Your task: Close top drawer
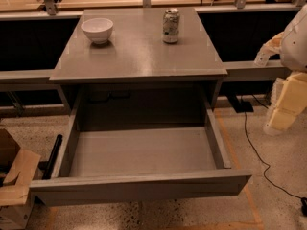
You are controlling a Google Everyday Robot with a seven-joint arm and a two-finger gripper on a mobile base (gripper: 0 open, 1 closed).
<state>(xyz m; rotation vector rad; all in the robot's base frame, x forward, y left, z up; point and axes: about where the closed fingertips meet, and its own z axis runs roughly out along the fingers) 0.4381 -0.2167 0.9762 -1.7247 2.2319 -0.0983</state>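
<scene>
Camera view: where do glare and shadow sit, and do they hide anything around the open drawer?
Camera view: warm, dim light, with a sheen on the cabinet top near the white bowl and the can. Camera view: the top drawer has a lit floor, the recess behind it in deep shadow. Camera view: the gripper, at the right edge apart from the drawer, is washed pale.

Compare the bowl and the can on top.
The bowl is white, wide and open-topped; the can is patterned, narrow and taller. The bowl sits back left, the can back right. Both stand upright on the cabinet top above the open top drawer. The gripper hangs at the right edge, clear of it.
</scene>
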